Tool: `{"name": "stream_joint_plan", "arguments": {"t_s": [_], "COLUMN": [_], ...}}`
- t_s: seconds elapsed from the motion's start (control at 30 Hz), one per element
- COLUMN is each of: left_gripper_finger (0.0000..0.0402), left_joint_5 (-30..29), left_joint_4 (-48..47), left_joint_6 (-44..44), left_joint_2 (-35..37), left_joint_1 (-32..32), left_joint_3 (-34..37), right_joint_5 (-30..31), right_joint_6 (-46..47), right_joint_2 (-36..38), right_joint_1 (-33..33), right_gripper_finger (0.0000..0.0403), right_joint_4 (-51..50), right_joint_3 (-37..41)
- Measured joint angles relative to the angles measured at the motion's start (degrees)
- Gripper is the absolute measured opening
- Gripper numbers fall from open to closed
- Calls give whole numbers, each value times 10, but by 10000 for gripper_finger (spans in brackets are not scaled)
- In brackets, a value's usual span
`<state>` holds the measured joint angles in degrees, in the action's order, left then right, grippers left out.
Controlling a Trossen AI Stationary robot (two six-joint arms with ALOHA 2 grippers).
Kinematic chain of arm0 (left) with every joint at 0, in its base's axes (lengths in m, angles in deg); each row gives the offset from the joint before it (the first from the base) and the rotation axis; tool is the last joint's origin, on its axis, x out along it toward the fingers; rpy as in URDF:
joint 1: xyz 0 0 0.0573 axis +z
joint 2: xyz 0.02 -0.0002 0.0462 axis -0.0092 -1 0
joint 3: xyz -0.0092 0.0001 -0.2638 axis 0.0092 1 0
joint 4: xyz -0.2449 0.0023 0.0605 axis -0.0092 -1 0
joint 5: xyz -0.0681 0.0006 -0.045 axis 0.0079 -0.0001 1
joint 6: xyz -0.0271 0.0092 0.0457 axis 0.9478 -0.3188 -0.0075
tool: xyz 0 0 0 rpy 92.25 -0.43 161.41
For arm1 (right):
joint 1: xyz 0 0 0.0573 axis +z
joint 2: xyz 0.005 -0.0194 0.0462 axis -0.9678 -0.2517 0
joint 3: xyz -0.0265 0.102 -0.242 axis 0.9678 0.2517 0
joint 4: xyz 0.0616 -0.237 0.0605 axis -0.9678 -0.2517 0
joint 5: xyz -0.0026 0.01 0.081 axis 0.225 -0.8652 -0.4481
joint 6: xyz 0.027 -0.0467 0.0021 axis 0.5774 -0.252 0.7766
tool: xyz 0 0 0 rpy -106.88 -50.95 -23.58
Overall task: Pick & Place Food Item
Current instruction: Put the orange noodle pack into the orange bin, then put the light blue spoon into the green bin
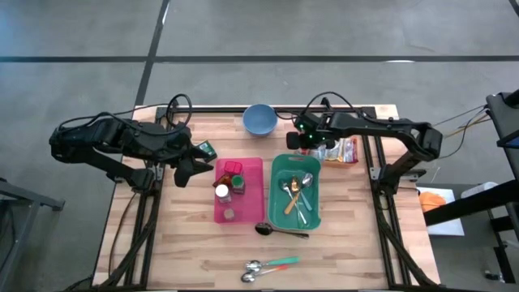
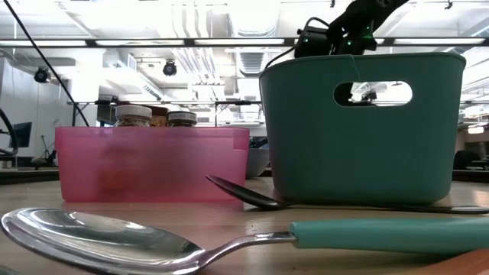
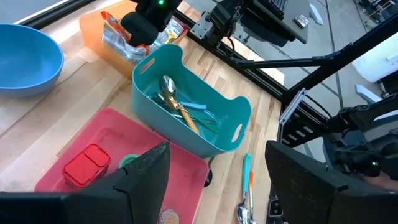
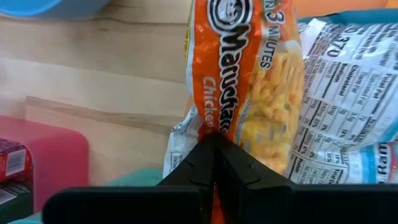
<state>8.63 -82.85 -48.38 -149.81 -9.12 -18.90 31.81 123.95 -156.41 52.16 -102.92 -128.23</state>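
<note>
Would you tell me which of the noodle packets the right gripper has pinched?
The orange chicken-flavour packet: the right gripper is shut on its edge. The packet beside it shows a white nutrition panel and lies ungripped.

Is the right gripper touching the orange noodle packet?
Touching. In the right wrist view, the right gripper has its fingers closed together on the edge of the orange noodle packet, pinching the wrapper between them.

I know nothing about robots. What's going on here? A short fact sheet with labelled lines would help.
right hand: shut on the orange noodle packet, beside the teal bin
left hand: open, holding nothing, over the pink bin
teal bin: holds spoons
pink bin: holds small jars
also on table: blue bowl, loose spoons
</note>
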Motion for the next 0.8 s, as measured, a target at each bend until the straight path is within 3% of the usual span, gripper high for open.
{"name": "stream_joint_plan", "arguments": {"t_s": [0.43,0.8], "left_gripper_finger": [262,262], "left_joint_5": [0,0], "left_joint_4": [0,0], "left_joint_6": [0,1], "left_joint_2": [0,0], "left_joint_1": [0,0], "left_joint_3": [0,0], "right_joint_5": [-25,-27], "right_joint_6": [-9,-7], "right_joint_2": [-41,29], "right_joint_1": [0,0], "right_gripper_finger": [8,8], "right_joint_4": [13,9], "right_joint_3": [2,-1]}}
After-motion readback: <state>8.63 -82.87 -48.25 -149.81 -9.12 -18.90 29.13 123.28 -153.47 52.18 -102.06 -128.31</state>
